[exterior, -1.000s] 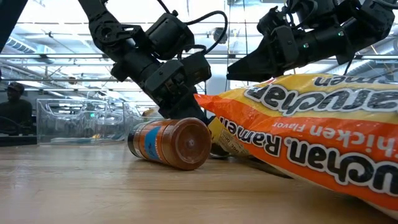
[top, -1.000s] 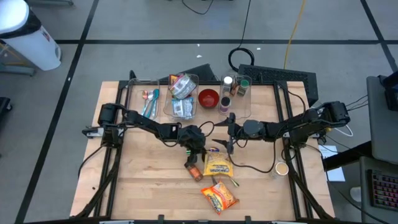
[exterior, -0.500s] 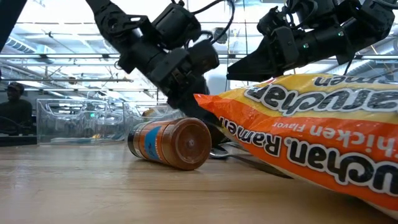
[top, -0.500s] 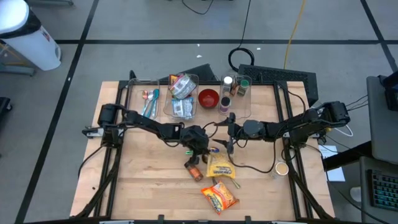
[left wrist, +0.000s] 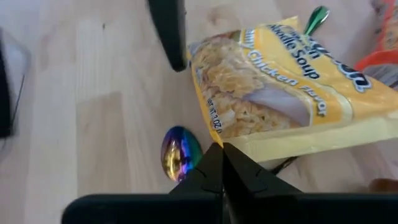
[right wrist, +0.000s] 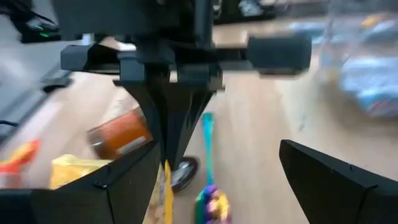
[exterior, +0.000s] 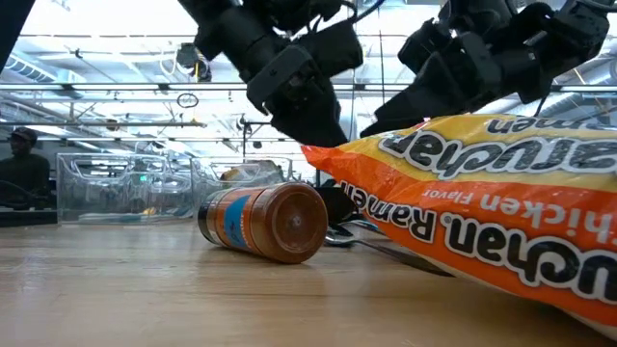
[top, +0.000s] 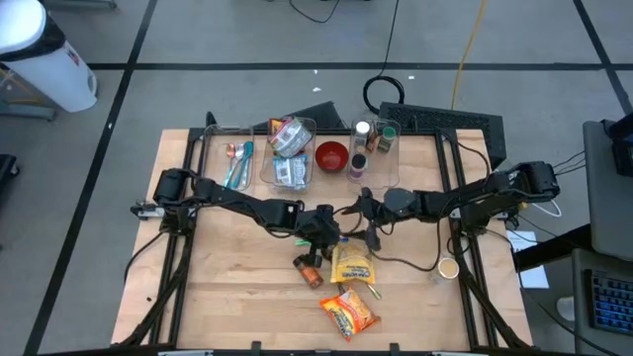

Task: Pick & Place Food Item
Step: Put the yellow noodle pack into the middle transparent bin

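Yellow packet (left wrist: 280, 93) reads "Chicken Soup"; orange packet (exterior: 492, 212) "Chicken Ramen", apparently.

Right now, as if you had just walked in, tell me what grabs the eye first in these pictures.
The two dark grippers meet nose to nose at mid-table: the left gripper shut, the right gripper open. Just in front of them are a yellow chicken noodle soup packet held up by the left gripper, an orange ramen packet nearer the table's front edge, and an orange-brown spice jar on its side. An iridescent spoon lies below the soup packet's edge.
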Controlling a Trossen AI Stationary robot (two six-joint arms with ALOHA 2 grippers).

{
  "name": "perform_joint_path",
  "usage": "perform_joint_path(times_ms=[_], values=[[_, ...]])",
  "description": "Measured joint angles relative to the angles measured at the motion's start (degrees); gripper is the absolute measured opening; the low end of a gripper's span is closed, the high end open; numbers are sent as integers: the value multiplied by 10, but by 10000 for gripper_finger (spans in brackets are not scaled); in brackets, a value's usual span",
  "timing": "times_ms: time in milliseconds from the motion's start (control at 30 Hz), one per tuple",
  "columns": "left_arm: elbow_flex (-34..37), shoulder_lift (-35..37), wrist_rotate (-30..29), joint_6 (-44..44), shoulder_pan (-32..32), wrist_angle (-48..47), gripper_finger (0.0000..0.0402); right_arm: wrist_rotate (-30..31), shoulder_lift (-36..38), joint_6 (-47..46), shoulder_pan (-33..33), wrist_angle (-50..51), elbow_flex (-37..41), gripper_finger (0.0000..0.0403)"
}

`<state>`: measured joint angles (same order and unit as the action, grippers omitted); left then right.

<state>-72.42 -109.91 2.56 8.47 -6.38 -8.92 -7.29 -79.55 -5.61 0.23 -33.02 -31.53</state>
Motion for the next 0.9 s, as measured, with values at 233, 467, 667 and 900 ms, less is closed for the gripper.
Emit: perform_joint_path(times_ms=[233, 467, 667, 900], values=[[-58, 0, -29, 39, -15, -65, 1, -44, 5, -30, -19, 36, 0, 320], [-109, 0, -58, 77, -26, -111, 0, -129, 5, -63, -28, 39, 0, 320], [-115, 0, -71, 89, -28, -111, 0, -144, 5, -67, -24, 31, 0, 320], [-115, 0, -93, 94, -27, -107, 0, -170, 5, -84, -20, 14, 0, 320]])
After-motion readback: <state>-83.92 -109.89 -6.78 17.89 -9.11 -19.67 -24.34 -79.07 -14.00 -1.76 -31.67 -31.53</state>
